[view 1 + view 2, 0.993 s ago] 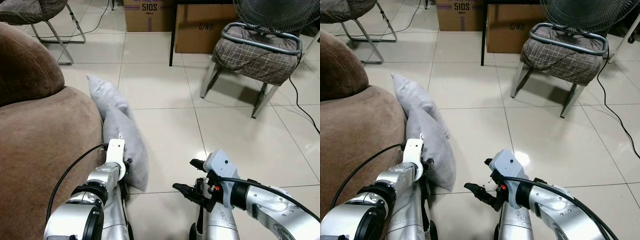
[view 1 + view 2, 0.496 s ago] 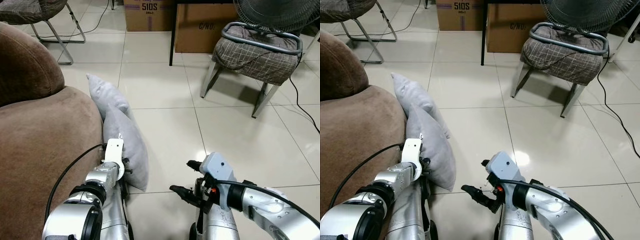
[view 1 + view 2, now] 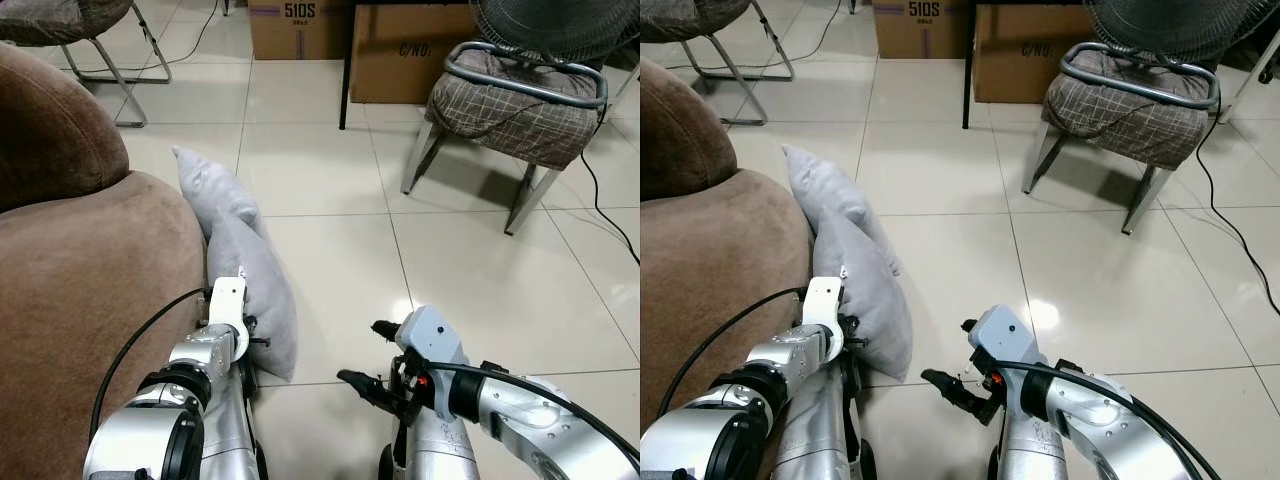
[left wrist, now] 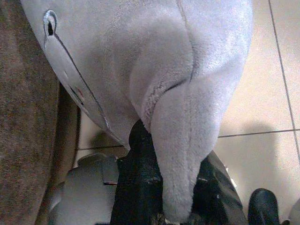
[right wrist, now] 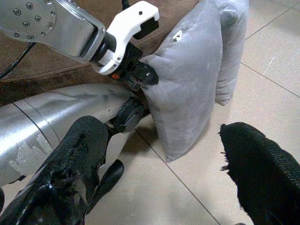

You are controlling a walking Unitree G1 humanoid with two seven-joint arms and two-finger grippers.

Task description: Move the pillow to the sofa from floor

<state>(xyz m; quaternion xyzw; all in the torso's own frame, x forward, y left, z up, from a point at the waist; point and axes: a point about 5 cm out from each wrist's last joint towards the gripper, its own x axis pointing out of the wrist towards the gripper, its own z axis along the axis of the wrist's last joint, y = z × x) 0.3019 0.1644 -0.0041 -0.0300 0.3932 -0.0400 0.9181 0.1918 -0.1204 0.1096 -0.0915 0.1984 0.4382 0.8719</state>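
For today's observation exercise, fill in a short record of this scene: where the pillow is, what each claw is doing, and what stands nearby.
pillow: grey, upright on the tiled floor, leaning against the sofa
sofa: brown, on the robot's left
left claw: shut on a pillow corner
right claw: open, low over the floor, apart from the pillow
nearby: checked chair, cardboard boxes, fan

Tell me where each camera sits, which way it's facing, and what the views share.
Head stereo pair: on the head, looking forward and down at the pillow against the sofa, both silver arms low in view.
Left wrist: along the left gripper, fingers pinching the pillow's edge.
Right wrist: along the open right gripper, toward the left gripper's grasp.
Shared: pillow, sofa, tiled floor.
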